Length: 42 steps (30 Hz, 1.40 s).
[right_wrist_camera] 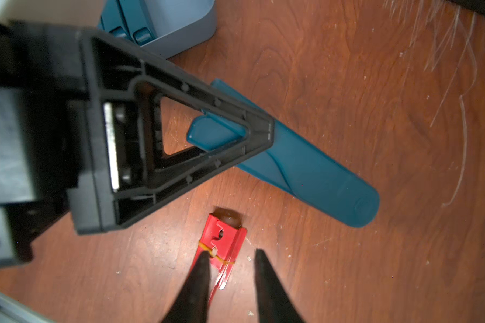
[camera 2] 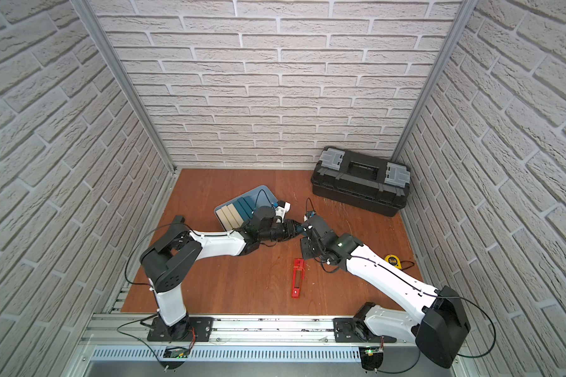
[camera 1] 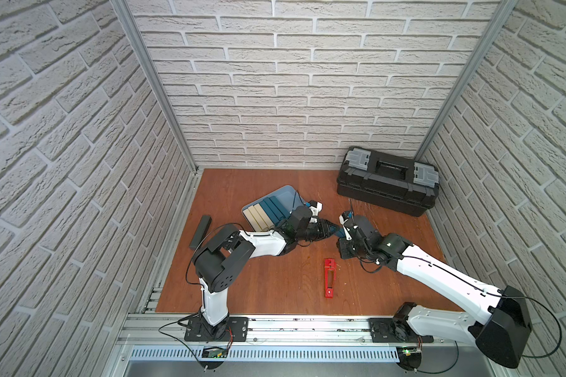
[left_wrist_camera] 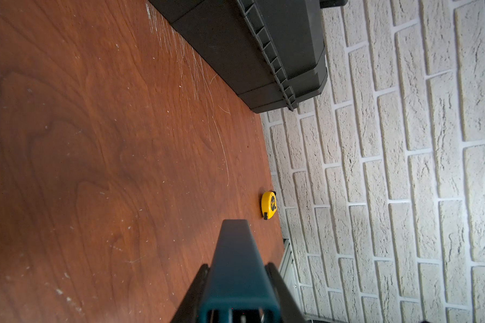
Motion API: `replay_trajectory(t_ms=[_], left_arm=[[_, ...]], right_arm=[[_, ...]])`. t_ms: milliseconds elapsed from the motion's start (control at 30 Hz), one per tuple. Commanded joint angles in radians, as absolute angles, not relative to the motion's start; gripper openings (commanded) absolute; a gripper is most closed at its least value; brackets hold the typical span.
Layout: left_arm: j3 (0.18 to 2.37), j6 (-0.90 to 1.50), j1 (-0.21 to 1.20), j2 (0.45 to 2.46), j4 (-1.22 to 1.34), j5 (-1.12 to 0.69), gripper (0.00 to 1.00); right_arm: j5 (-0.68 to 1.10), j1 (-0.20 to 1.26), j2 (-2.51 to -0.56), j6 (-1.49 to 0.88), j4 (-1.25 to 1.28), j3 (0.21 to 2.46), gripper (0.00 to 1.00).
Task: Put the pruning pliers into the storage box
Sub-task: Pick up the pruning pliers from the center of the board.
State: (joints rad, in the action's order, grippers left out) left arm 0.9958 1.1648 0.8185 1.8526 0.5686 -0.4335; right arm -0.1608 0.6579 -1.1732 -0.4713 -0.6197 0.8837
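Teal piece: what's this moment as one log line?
left gripper: shut on teal piece | right gripper: open | red piece: on table

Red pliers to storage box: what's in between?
In the right wrist view, the left hand, shut on a teal pliers, crosses the stretch between the red pliers and the storage box. Nothing else shows there.

Two robot arms meet mid-bench beside a light blue storage box holding beige and teal pruning pliers — a red one lies well apart.
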Motion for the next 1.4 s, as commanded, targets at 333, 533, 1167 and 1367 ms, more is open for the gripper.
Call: replay_trajectory(t_ms=[333,533,1167,1367], left_arm=[[1.084,0.806,0.674,1.659,0.139,-0.725,0.00],[1.094,0.569,0.560,1.532,-0.110,-0.936,0.00],[1.181,0.209,0.480,1.518,-0.486,-1.308,0.00],[1.186,0.202,0.480,1.482,-0.503,-1.345,0.00]], right_arm=[[-0.105,0.579,-0.991,-0.391,-0.673,0.907,0.52],[0.222,0.495,-1.041,-0.321,-0.615,0.950,0.53],[0.744,0.449,-1.008,-0.245,-0.367,0.832,0.56],[0.812,0.448,-1.048,-0.242,-0.308,0.810,0.56]])
